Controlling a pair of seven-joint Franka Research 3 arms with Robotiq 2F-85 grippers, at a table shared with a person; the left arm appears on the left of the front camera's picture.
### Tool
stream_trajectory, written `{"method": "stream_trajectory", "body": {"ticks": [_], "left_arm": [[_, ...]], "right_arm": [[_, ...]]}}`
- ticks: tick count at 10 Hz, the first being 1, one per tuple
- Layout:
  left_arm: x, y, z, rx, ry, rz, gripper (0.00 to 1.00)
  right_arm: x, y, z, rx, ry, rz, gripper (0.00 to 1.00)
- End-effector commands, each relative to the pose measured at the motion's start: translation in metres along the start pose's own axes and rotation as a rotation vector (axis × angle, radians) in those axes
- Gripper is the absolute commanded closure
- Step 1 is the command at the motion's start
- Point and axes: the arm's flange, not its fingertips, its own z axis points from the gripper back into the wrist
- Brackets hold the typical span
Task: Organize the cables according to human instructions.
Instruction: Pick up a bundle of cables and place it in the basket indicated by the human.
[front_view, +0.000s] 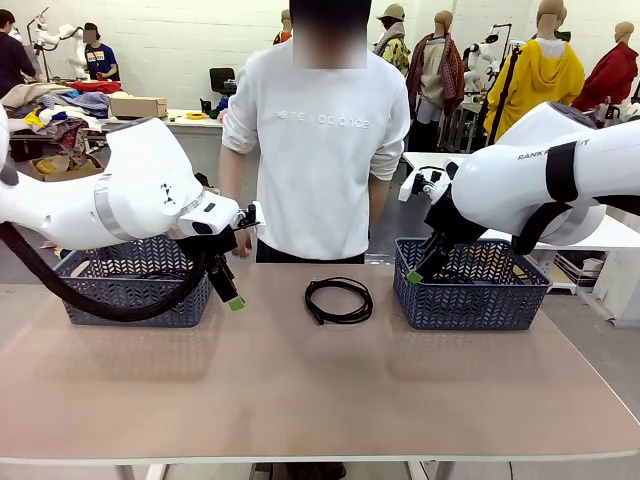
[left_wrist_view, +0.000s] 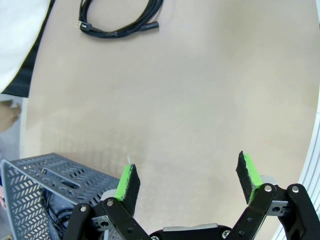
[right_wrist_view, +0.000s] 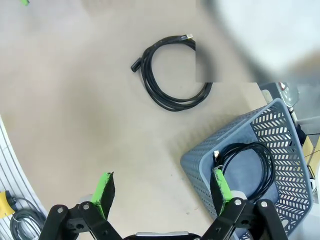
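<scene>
Front view, nearest the camera, is bare tabletop (front_view: 300, 400); the landmark for everything else is the coiled cable (front_view: 339, 299) lying flat on the table's far half, just in front of the person (front_view: 318, 150). To the coil's left hangs the left gripper (front_view: 234, 296), tilted down above the table beside the left basket (front_view: 130, 285). Its wrist view shows the fingers spread wide with nothing between them, and the coil (left_wrist_view: 117, 22) well ahead of it. To the coil's right, the right gripper (front_view: 418, 272) hovers at the near corner of the right basket (front_view: 470, 285); its jaws are likewise released and empty, and its camera shows another cable (right_wrist_view: 247, 165) already lying inside that basket (right_wrist_view: 280, 130), with the loose coil (right_wrist_view: 172, 72) farther off on the table. A dark cord also seems to lie in the left basket (left_wrist_view: 30, 175), though little of it is clear. Both arms seem parked at their baskets, leaving the middle free, probably because the person, standing beyond the coil with arms down, has yet to indicate which basket this cable belongs in.
</scene>
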Motion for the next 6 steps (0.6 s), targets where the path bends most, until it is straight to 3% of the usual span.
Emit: {"method": "stream_trajectory", "body": {"ticks": [1, 6], "left_arm": [[-0.0008, 0.0010, 0.0019, 0.003, 0.005, -0.002, 0.00], [-0.0008, 0.0010, 0.0019, 0.003, 0.005, -0.002, 0.00]], "right_arm": [[0.0005, 0.0003, 0.0007, -0.005, 0.001, -0.005, 0.00], [0.0005, 0.0003, 0.0007, -0.005, 0.001, -0.005, 0.00]]}}
